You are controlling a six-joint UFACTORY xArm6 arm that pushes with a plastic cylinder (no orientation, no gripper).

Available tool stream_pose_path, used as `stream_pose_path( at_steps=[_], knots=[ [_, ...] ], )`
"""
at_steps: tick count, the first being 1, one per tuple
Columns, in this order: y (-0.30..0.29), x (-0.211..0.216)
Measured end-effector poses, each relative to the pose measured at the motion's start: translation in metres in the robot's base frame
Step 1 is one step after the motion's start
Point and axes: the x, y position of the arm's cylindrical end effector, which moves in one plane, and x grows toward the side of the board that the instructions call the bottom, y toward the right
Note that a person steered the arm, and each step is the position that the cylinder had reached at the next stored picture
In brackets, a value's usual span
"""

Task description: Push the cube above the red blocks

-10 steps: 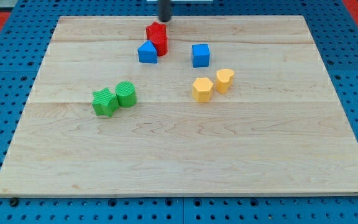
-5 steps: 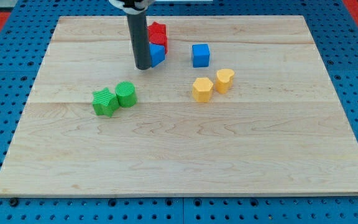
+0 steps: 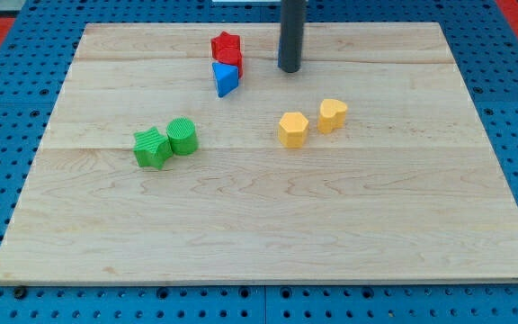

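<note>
My tip [image 3: 290, 69] rests on the board in the upper middle of the view, right of the red blocks. Two red blocks [image 3: 227, 50] sit touching near the view's top. A blue triangular block [image 3: 226, 79] lies just below them, touching the lower red one. Only a sliver of the blue cube shows at the rod's left edge; the rod hides the rest. The tip is about a block's width right of the red blocks and above the yellow pair.
Two yellow blocks, a hexagon [image 3: 292, 129] and a heart [image 3: 333, 115], sit below the tip. A green star [image 3: 153, 148] and a green cylinder [image 3: 183, 136] touch at the left. The wooden board [image 3: 259, 225] lies on a blue pegboard.
The rod went from the top edge, down left of the blue triangular block, then right to the cube's place. The triangular block turned, the cube is mostly out of sight, and the yellow heart shifted slightly right.
</note>
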Motion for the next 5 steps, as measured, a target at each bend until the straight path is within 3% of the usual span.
stream_pose_path(
  at_steps=[3, 5],
  knots=[
    [0.000, -0.048],
    [-0.057, -0.068]
  ],
)
